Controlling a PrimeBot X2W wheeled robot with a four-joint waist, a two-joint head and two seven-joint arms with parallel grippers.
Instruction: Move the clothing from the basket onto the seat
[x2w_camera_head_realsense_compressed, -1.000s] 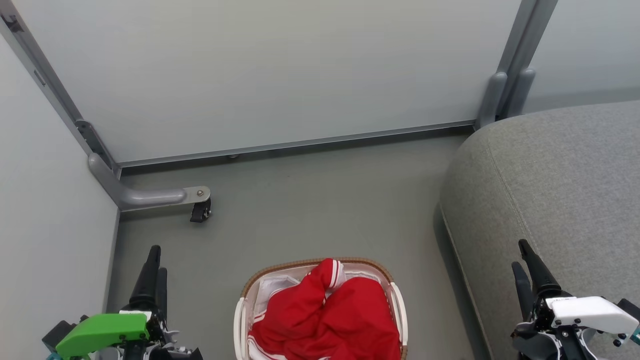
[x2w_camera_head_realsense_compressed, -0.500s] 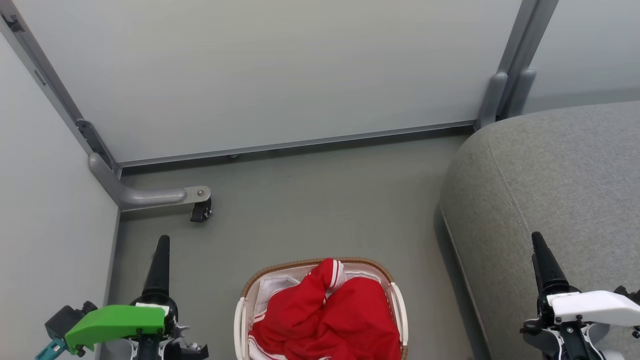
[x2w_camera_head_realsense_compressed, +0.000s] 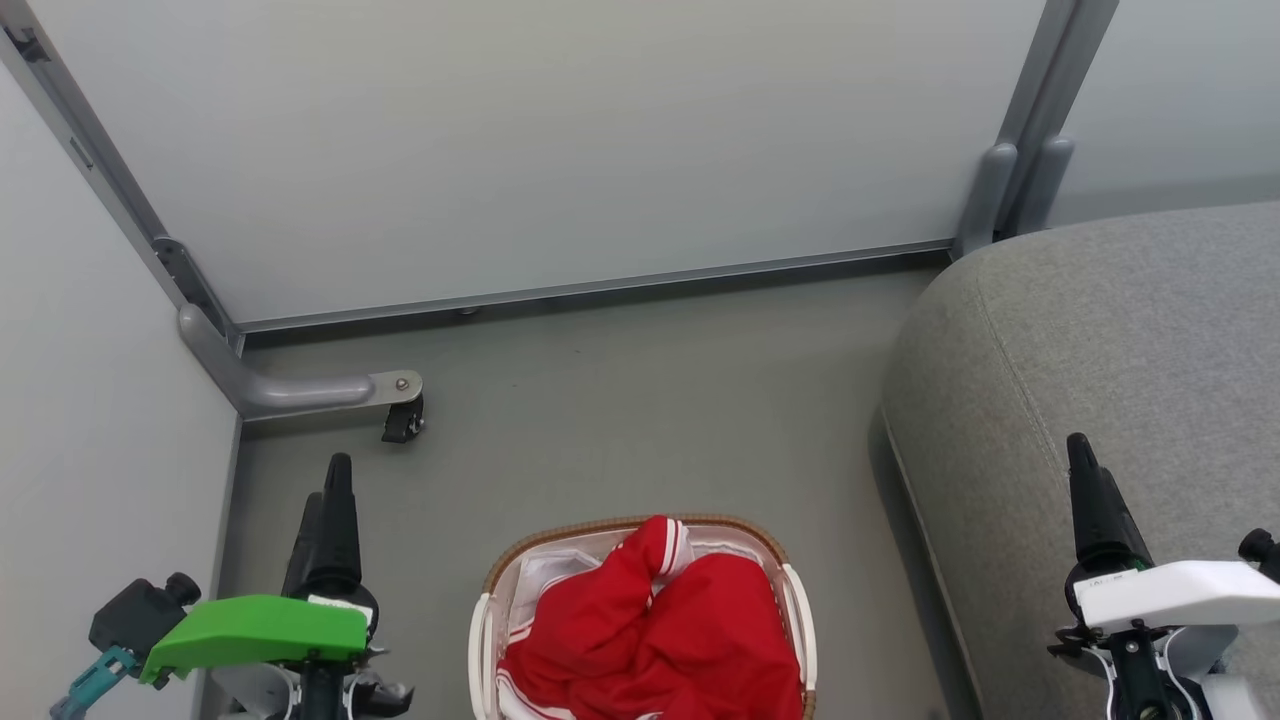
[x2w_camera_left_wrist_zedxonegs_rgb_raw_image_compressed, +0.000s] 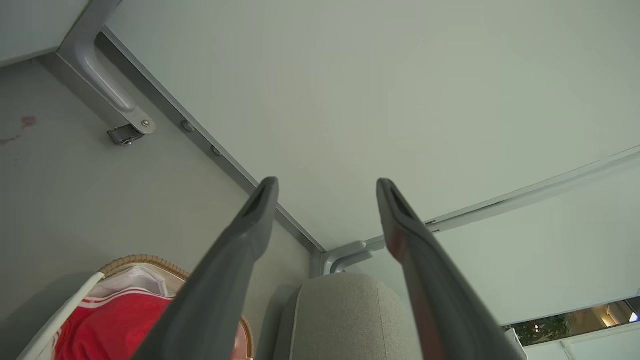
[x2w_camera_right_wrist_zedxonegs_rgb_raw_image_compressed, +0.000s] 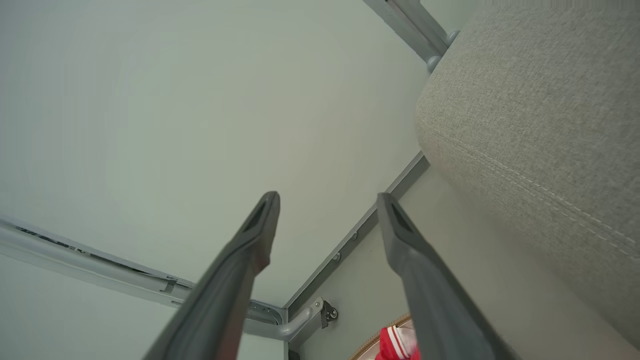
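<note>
The white basket with a brown woven rim (x2w_camera_head_realsense_compressed: 600, 527) stands on the floor at the bottom centre of the head view. The red clothing (x2w_camera_head_realsense_compressed: 650, 640) fills it, and a white-striped cuff (x2w_camera_head_realsense_compressed: 675, 545) pokes up at the back. The grey seat (x2w_camera_head_realsense_compressed: 1120, 350) rises at the right. Left of the basket, my left gripper (x2w_camera_head_realsense_compressed: 328, 485) hovers open and holds nothing. My right gripper (x2w_camera_head_realsense_compressed: 1080, 455) hangs over the seat's near edge. In the left wrist view my left gripper (x2w_camera_left_wrist_zedxonegs_rgb_raw_image_compressed: 327, 187) is open above the clothing (x2w_camera_left_wrist_zedxonegs_rgb_raw_image_compressed: 110, 325) and seat (x2w_camera_left_wrist_zedxonegs_rgb_raw_image_compressed: 345, 310). In the right wrist view my right gripper (x2w_camera_right_wrist_zedxonegs_rgb_raw_image_compressed: 327, 200) is open beside the seat (x2w_camera_right_wrist_zedxonegs_rgb_raw_image_compressed: 540, 100).
Pale partition panels (x2w_camera_head_realsense_compressed: 550, 140) close off the back and left. A grey metal foot with a black caster (x2w_camera_head_realsense_compressed: 400, 420) sticks out onto the floor at the left. Bare grey floor (x2w_camera_head_realsense_compressed: 650, 400) lies between the basket, the panels and the seat.
Both grippers have moved up the head view and turned on their wrists. The basket, clothing and seat have stayed put.
</note>
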